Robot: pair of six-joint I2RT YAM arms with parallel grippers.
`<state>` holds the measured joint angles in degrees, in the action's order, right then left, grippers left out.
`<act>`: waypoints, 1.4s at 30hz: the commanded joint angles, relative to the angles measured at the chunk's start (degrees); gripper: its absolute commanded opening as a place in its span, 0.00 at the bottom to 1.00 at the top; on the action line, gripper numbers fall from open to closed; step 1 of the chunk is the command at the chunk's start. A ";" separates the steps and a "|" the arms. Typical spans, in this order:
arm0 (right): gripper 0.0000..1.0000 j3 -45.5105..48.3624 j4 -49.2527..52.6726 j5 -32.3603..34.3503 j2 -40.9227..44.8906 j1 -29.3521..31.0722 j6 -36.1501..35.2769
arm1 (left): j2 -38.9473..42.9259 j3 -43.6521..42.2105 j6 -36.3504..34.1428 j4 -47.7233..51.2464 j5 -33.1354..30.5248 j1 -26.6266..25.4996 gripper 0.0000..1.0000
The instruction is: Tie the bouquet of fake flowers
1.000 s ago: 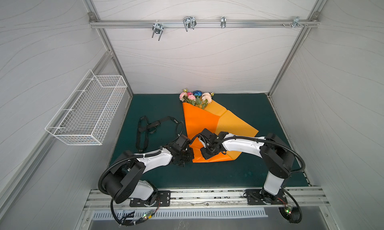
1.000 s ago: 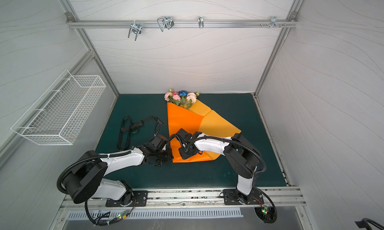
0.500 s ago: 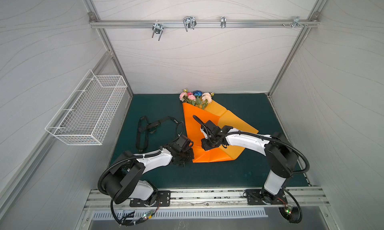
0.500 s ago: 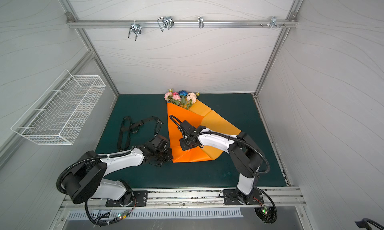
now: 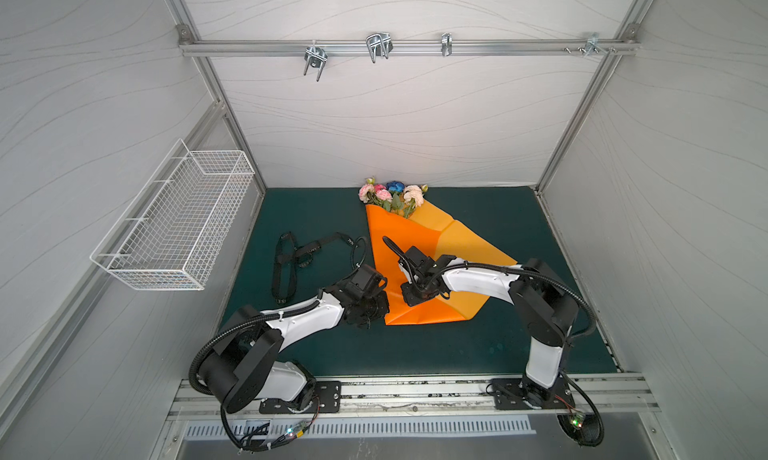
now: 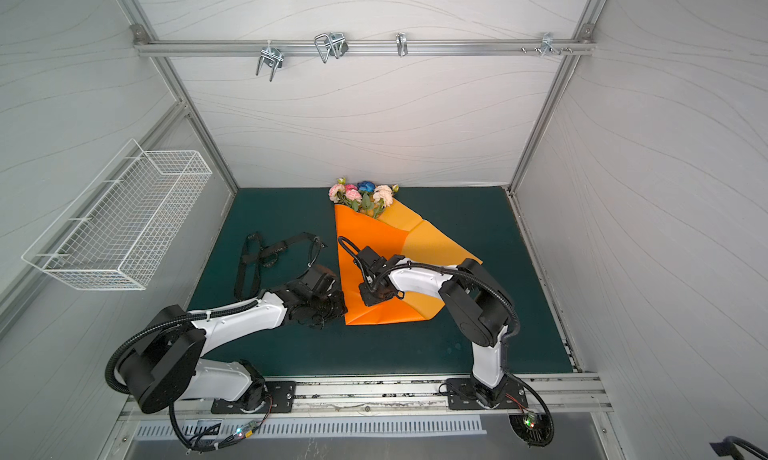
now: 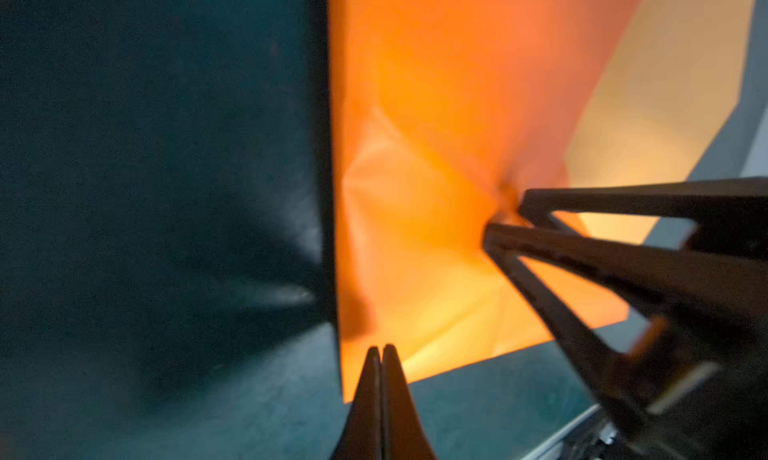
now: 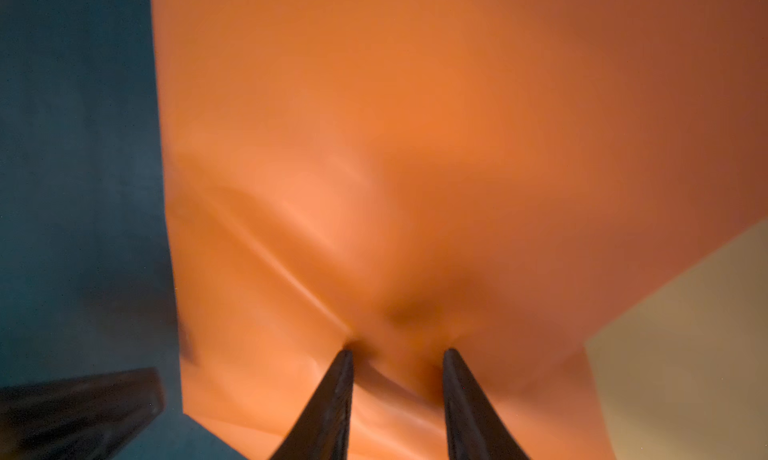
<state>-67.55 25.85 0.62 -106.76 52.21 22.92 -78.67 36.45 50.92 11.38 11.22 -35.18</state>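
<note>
Progress: wrap stage, no tie yet. The bouquet [image 5: 392, 194] lies at the back of the mat [image 5: 478, 345], heads toward the rear wall. Blossoms & leaves poke out of the top of the paper [image 5: 399, 237]; stems are hidden under it. One flap of the paper (darker orange) is folded over the stems. The other side, lighter in colour, lies flat & open on the mat toward the right. So the wrap is approx half done, in my judgement.

The ribbon [image 5: 299, 254] lies loose in loops on the mat, left of the paper, apart from it & from the bouquet. Nothing is round the stems, and neither gripper touches the ribbon.

The right gripper [image 8: 397, 354] has its fingers partway apart, tips dug into the folded flap near its lower end. A hump of paper is bunched btw them w/ creases running out from the spot, which reads as a pinch on the paper. Whether stems are caught inside, can't tell.

The left gripper [image 7: 380, 349] has its fingers pressed together, tips at the paper's bottom left corner. Whether the edge is nipped btw them, can't tell: too blurred.

Left to do, as I judge: fold the open side over, hold the cone shut, fetch the ribbon, pass it round the stem end, knot. That's most of the job. Risk: paper prob. springs open once let go.
</note>
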 commanded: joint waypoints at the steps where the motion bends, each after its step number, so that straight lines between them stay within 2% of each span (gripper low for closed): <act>1: 0.38 -1.15 -0.20 0.70 -1.15 -0.24 -1.84 | -0.14 5.19 -1.24 -4.82 -1.40 4.39 0.00; 6: 0.38 -1.71 0.09 0.34 -1.97 -0.11 -2.52 | -6.05 13.91 -5.38 -6.98 -1.87 8.80 0.00; 12: 0.38 -1.74 0.12 -0.37 -2.46 0.18 -2.43 | -15.84 20.31 -6.53 -8.59 1.48 11.89 0.00; 21: 0.38 -2.32 0.42 -0.27 -2.89 0.27 -2.83 | -26.83 24.65 -5.91 -12.61 5.49 18.08 0.00; 29: 0.38 -2.40 0.67 -0.29 -3.67 0.35 -2.80 | -33.15 28.12 -4.07 -14.34 7.13 22.62 0.00; 42: 0.38 -3.39 1.52 -0.66 -4.33 0.35 -3.68 | -43.60 39.72 -1.08 -13.57 9.78 26.82 0.00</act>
<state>-70.39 25.76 0.69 -109.34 52.25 20.51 -120.25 73.17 48.45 -1.54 20.12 -9.34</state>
